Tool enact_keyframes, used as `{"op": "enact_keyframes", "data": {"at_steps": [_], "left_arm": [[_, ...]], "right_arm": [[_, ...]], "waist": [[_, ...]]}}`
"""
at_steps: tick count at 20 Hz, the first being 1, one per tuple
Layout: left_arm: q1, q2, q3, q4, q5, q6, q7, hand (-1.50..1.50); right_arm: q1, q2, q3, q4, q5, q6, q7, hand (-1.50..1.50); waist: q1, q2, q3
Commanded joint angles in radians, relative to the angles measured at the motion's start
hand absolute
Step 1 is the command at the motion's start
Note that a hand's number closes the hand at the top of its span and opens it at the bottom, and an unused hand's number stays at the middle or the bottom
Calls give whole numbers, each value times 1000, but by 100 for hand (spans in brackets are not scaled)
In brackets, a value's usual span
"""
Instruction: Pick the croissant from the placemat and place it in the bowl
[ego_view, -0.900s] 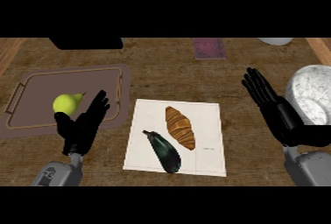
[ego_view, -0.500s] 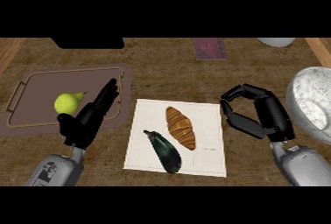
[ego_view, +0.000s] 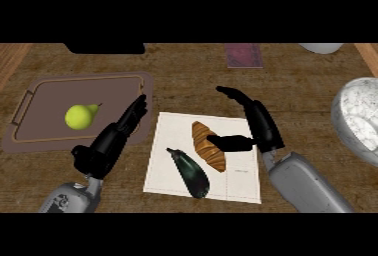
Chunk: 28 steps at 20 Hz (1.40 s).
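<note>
A golden-brown croissant (ego_view: 207, 146) lies on the white placemat (ego_view: 170, 167), next to a dark eggplant (ego_view: 189, 172). My right hand (ego_view: 255, 122) hovers over the placemat's right side, fingers together, with the thumb touching the croissant's right edge. The speckled grey bowl (ego_view: 353, 120) sits at the right edge, partly cut off. My left hand (ego_view: 112, 140) rests open at the placemat's left edge, fingers straight and pointing up toward the tray.
A brown tray (ego_view: 44, 100) at the left holds a green pear (ego_view: 80, 115). A purple card (ego_view: 244, 55) and a dark object (ego_view: 105, 48) lie along the far edge. A pale dish (ego_view: 321, 47) shows at the top right.
My right hand has moved left from beside the bowl to the croissant and lowered over the placemat, thumb reaching the pastry. The left hand has barely shifted.
</note>
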Motion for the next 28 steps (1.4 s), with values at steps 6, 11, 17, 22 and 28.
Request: {"op": "enact_keyframes", "data": {"at_steps": [6,11,17,22,28], "left_arm": [[1,4,16,15,13,-29,-4,0],[-7,11,22,12,15,-47,-11,0],[25,34,59,-19,29,-69,-22,0],[11,6,57,26,-4,-72,-39,0],[-15,-20,71,17,-26,-60,-4,0]], "right_arm": [[-278,-131,177,45,161,374,431,-150],[-389,-67,203,50,-23,721,670,-150],[-512,29,95,78,-217,909,951,-150],[-530,88,101,171,-208,921,977,-150],[-494,139,133,119,-153,881,1018,-150]], "waist": [[0,-5,-4],[4,-3,-4],[0,-1,0],[-5,3,0],[-13,1,1]]}}
